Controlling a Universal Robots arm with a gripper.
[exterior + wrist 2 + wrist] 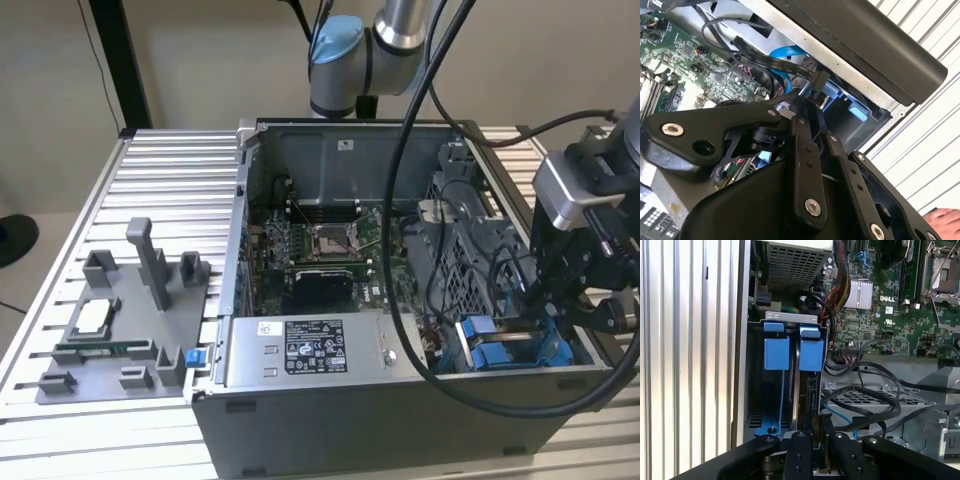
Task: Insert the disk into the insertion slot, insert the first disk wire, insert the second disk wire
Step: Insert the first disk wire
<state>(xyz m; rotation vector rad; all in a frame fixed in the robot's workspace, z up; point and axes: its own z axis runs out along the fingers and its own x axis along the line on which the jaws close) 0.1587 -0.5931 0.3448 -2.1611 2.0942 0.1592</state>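
Observation:
The disk (809, 385) stands on edge inside the insertion slot (790, 316), and its blue carrier tab (810, 354) sits beside a second blue tab (776, 352). In the exterior view the slot (505, 350) is at the case's front right corner. My gripper (819, 429) hangs right over the disk's near end with its fingers close together. In the second wrist view a flat black disk wire (775, 60) ends in a dark plug (820, 82) at my gripper (809, 106), which appears shut on it. From outside, the gripper (548, 312) reaches down into the case.
The open computer case (330, 160) lies on a ribbed aluminium table (170, 190), with the motherboard (320, 250) and a grey power-supply box (300, 350) inside. A grey fixture tray (120, 330) lies to the exterior view's left. Loose black and blue cables (865, 395) crowd the bay. A hand (945, 219) rests nearby.

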